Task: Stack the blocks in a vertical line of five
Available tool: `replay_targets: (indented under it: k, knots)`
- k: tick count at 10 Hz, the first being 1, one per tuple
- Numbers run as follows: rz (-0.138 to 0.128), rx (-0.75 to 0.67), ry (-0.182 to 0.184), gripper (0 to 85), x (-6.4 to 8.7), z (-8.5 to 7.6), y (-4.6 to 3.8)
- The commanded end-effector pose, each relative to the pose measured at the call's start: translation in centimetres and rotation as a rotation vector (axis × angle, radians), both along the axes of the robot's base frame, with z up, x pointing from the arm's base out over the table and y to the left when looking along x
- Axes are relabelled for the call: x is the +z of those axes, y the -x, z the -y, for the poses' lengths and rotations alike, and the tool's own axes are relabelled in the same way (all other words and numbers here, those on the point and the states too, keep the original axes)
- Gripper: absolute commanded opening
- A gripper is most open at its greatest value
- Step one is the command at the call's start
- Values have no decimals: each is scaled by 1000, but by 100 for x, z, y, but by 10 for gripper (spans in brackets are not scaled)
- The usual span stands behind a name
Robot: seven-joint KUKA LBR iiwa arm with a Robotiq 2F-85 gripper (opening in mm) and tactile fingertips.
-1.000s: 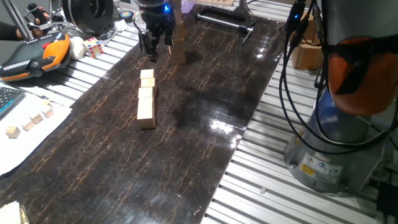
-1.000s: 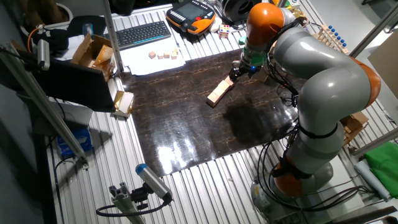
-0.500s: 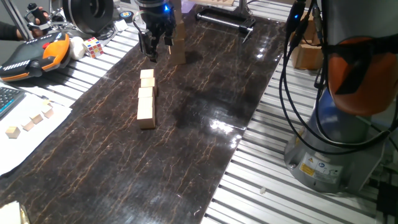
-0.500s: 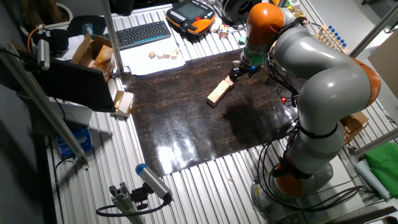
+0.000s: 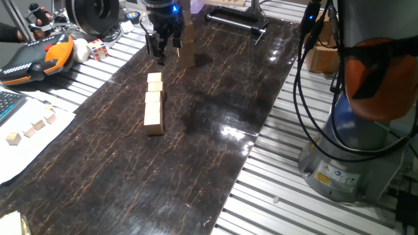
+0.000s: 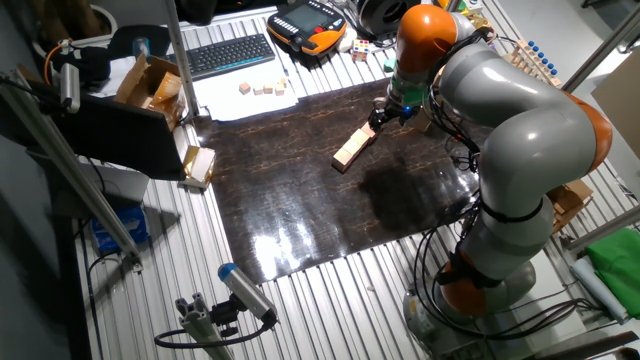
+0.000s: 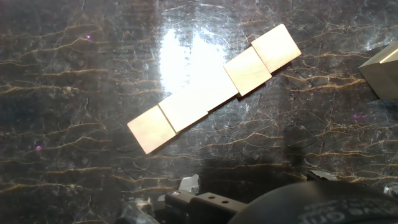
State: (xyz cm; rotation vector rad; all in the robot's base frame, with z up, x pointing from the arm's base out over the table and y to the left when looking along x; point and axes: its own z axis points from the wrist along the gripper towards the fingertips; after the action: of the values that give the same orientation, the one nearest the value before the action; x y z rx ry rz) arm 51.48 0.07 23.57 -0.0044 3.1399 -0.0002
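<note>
Several pale wooden blocks (image 5: 154, 103) lie flat on the dark marble-patterned mat (image 5: 209, 130), touching end to end in one straight row. They show as a short diagonal line (image 6: 352, 150) in the other fixed view. In the hand view the row (image 7: 247, 70) runs diagonally, and glare washes out its middle. My gripper (image 5: 161, 51) hovers just past the far end of the row, above the mat. Its fingers stand apart with nothing between them. No block in the row rests on another.
A tower of tan wooden blocks (image 5: 187, 51) stands beside the gripper; its corner (image 7: 380, 71) shows in the hand view. A Rubik's cube (image 5: 98, 49), an orange pendant (image 5: 36, 57) and tiny cubes on white paper (image 5: 29, 128) lie left of the mat. The robot base (image 5: 353, 156) is right.
</note>
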Motion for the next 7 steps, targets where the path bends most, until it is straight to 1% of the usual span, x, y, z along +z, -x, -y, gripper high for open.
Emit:
replay_targets:
  k: [1, 5, 7]
  knots:
    - [-331, 83, 203, 7, 0, 0, -1]
    - [-330, 82, 202, 7, 2, 1, -1]
    - [-323, 87, 204, 7, 1, -9, 2]
